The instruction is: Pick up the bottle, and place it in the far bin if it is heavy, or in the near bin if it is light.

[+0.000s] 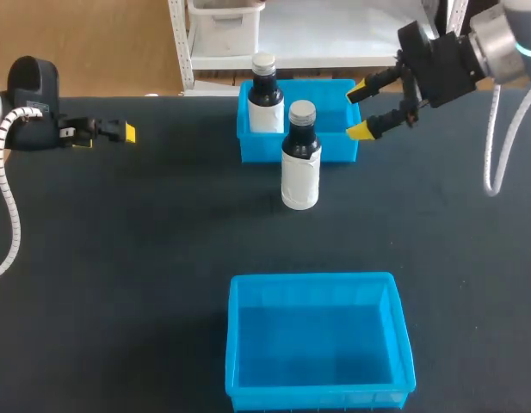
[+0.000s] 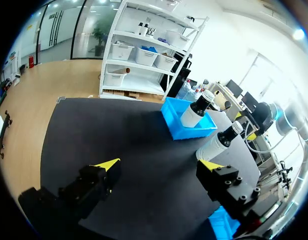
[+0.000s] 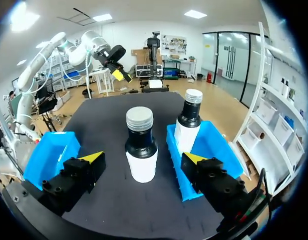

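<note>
- Bottle (image 1: 300,155): upright on the table (image 1: 119,258), just in front of the far bin (image 1: 338,148). Unheld, so its weight is likely untested.
- Second bottle (image 1: 264,95): upright inside the far bin, presumably judged heavy.
- Right gripper (image 1: 361,110): fingers spread, empty, by the far bin's right end and facing the bottle, apparently lined up to grasp.
- Left gripper (image 2: 158,164): spread, empty, well apart at the left.
- Near bin (image 1: 317,278): at the table's near edge.
- Table: dark, flat, matte.
</note>
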